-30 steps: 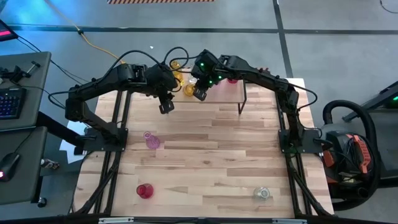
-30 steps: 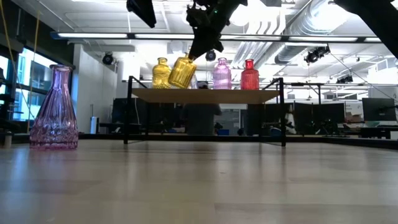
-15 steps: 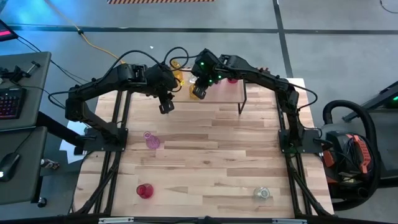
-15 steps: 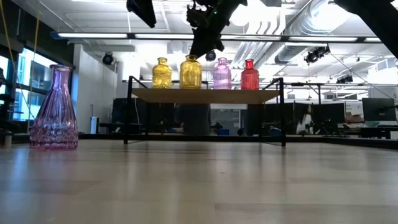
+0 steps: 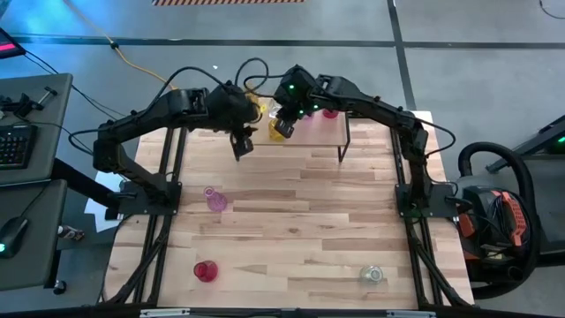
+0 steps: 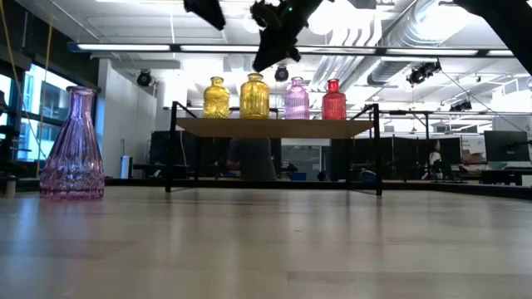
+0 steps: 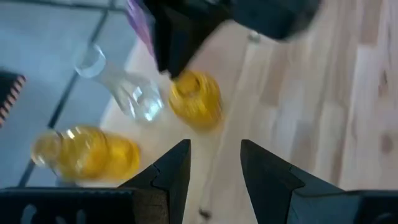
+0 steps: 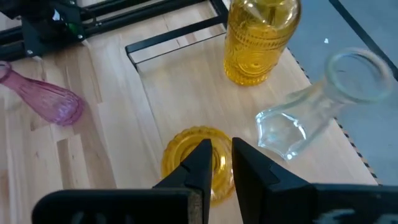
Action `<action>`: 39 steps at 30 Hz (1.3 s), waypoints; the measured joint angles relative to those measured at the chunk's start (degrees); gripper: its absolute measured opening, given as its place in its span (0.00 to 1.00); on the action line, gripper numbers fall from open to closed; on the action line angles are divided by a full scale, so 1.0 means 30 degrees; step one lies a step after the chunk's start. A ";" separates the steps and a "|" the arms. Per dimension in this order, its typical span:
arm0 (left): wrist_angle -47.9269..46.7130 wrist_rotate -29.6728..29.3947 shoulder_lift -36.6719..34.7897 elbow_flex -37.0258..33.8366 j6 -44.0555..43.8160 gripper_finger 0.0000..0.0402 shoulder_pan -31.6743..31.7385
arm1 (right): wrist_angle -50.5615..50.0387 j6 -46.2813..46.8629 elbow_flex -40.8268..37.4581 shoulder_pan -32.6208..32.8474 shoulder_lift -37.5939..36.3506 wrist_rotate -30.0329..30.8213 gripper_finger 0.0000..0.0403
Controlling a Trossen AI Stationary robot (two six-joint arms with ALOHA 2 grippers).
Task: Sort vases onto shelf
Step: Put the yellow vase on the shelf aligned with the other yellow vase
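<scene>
The right gripper point(image 6: 270, 51) is hovering narrowly open and empty over a yellow vase point(image 6: 255, 97) standing on the shelf point(image 6: 274, 127) at the table's 12 o'clock, so this placement looks finished. The left gripper point(image 5: 242, 146), open and empty, is waiting at the shelf's 9 o'clock. The shelf is carrying five vases (two yellow, one pink, one red, one clear), so next comes reaching for the pink vase point(image 5: 214, 200) at 9, the red vase point(image 5: 205, 270) at 7 or the clear vase point(image 5: 372, 275) at 5.
</scene>
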 joint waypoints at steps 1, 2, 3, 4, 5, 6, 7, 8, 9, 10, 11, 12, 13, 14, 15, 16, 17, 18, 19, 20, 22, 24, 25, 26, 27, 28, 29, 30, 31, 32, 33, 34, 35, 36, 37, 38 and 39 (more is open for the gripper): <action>0.0564 0.0000 0.0024 0.0003 0.0217 0.33 0.0160 | -0.0169 0.0022 0.0002 0.0000 -0.0151 0.0012 0.10; 0.1148 -0.0007 0.0074 0.0005 0.0437 0.33 0.0298 | -0.0324 0.0025 0.0007 0.0000 -0.0346 0.0021 0.10; 0.1654 -0.0015 0.0128 0.0007 0.0658 0.33 0.0442 | -0.0519 0.0025 0.0007 0.0000 -0.0546 0.0047 0.10; 0.1977 -0.0007 0.0169 0.0007 0.0946 0.33 0.0612 | -0.0645 0.0025 0.0007 0.0000 -0.0741 0.0200 0.10; 0.2183 -0.0007 0.0191 0.0004 0.1279 0.33 0.0809 | -0.0760 0.0039 0.0007 0.0000 -0.1022 0.0431 0.10; 0.2475 0.0002 0.0214 0.0000 0.1613 0.33 0.0995 | -0.0952 0.0182 0.0007 0.0000 -0.1265 0.0778 0.10; 0.2913 0.0039 0.0332 0.0022 0.1924 0.33 0.1112 | -0.1057 0.0398 0.0007 -0.0005 -0.1538 0.1223 0.10; 0.3270 0.0215 0.0463 0.0051 0.2119 0.33 0.1209 | -0.1166 0.0451 0.0007 -0.0061 -0.1813 0.1614 0.10; 0.3376 0.0464 0.0585 0.0026 0.2283 0.33 0.1410 | -0.1337 0.0468 0.0007 -0.0090 -0.2052 0.1959 0.10; 0.3357 0.0791 0.0739 -0.0013 0.2429 0.33 0.1597 | -0.1435 0.0484 0.0007 -0.0106 -0.2284 0.2275 0.10; 0.3585 0.1041 0.0927 -0.0015 0.2534 0.33 0.1708 | -0.1463 0.0534 0.0007 -0.0130 -0.2523 0.2575 0.10; 0.3893 0.1390 0.1101 0.0004 0.2639 0.33 0.1742 | -0.1545 0.0653 0.0007 -0.0160 -0.2770 0.2844 0.10; 0.4021 0.1646 0.1305 0.0020 0.2658 0.33 0.1821 | -0.1630 0.0788 0.0007 -0.0168 -0.3034 0.3102 0.10; 0.4027 0.1673 0.1518 0.0022 0.2672 0.33 0.1878 | -0.1645 0.0819 0.0007 -0.0169 -0.3299 0.3339 0.10; 0.4007 0.1676 0.1736 0.0019 0.2701 0.33 0.1966 | -0.1646 0.0819 0.0007 -0.0222 -0.3562 0.3530 0.10; 0.4017 0.1661 0.2023 0.0015 0.2721 0.33 0.2008 | -0.1666 0.0819 0.0021 -0.0233 -0.3776 0.3738 0.10; 0.4071 0.1674 0.2274 0.0015 0.2718 0.33 0.2040 | -0.1726 0.0826 0.0022 -0.0232 -0.3971 0.3838 0.10; 0.4061 0.1758 0.2470 -0.0001 0.2719 0.33 0.2040 | -0.1786 0.0824 0.0022 -0.0240 -0.4124 0.3989 0.10; 0.4013 0.1785 0.2666 -0.0007 0.2787 0.33 0.2040 | -0.1835 0.0822 0.0022 -0.0263 -0.4270 0.4173 0.10; 0.4061 0.1785 0.2850 -0.0007 0.3002 0.33 0.2040 | -0.1872 0.0820 0.0022 -0.0270 -0.4390 0.4303 0.10; 0.4065 0.1792 0.3202 -0.0006 0.3482 0.33 0.2040 | -0.1883 0.0824 0.0022 -0.0279 -0.4605 0.4570 0.10; 0.4100 0.1792 0.3632 0.0000 0.3815 0.33 0.2040 | -0.1944 0.0819 0.0022 -0.0335 -0.4696 0.4641 0.10; 0.4074 0.1795 0.3821 -0.0007 0.3833 0.33 0.2040 | -0.1995 0.0819 0.0022 -0.0342 -0.4696 0.4634 0.10; 0.4083 0.1810 0.3975 -0.0007 0.3833 0.33 0.2040 | -0.2138 0.0819 0.0022 -0.0348 -0.4690 0.4634 0.10; 0.4085 0.1905 0.4095 -0.0007 0.3848 0.33 0.2040 | -0.2351 0.0819 0.0022 -0.0392 -0.4681 0.4634 0.10; 0.4085 0.2109 0.4179 -0.0007 0.3847 0.33 0.2040 | -0.2520 0.0819 0.0022 -0.0453 -0.4681 0.4625 0.10; 0.4085 0.2346 0.4261 -0.0007 0.3847 0.33 0.2040 | -0.2600 0.0819 0.0019 -0.0481 -0.4679 0.4624 0.10; 0.4078 0.2510 0.4309 -0.0007 0.3848 0.33 0.2045 | -0.2637 0.0819 -0.0002 -0.0483 -0.4657 0.4626 0.10; 0.4078 0.2599 0.4319 -0.0007 0.3843 0.33 0.2057 | -0.2772 0.0819 -0.0015 -0.0527 -0.4635 0.4626 0.10; 0.4078 0.2601 0.4307 -0.0007 0.3844 0.33 0.2055 | -0.2925 0.0819 -0.0038 -0.0578 -0.4607 0.4626 0.10; 0.4072 0.2604 0.4287 -0.0007 0.3840 0.33 0.2055 | -0.2997 0.0819 -0.0051 -0.0608 -0.4593 0.4612 0.10; 0.4018 0.2603 0.4278 0.0000 0.3840 0.33 0.2055 | -0.3008 0.0819 -0.0051 -0.0612 -0.4586 0.4619 0.10; 0.3900 0.2609 0.4278 0.0000 0.3840 0.33 0.2055 | -0.3015 0.0812 -0.0051 -0.0654 -0.4594 0.4626 0.10; 0.3732 0.2616 0.4285 0.0000 0.3840 0.33 0.2055 | -0.3015 0.0812 -0.0051 -0.0705 -0.4594 0.4626 0.10; 0.3588 0.2622 0.4285 0.0000 0.3840 0.33 0.2055 | -0.3015 0.0814 -0.0051 -0.0736 -0.4594 0.4619 0.10; 0.3494 0.2665 0.4285 0.0000 0.3840 0.33 0.2055 | -0.3026 0.0812 -0.0051 -0.0736 -0.4594 0.4619 0.10; 0.3380 0.2713 0.4285 0.0000 0.3840 0.33 0.2055 | -0.3034 0.0798 -0.0051 -0.0764 -0.4594 0.4625 0.10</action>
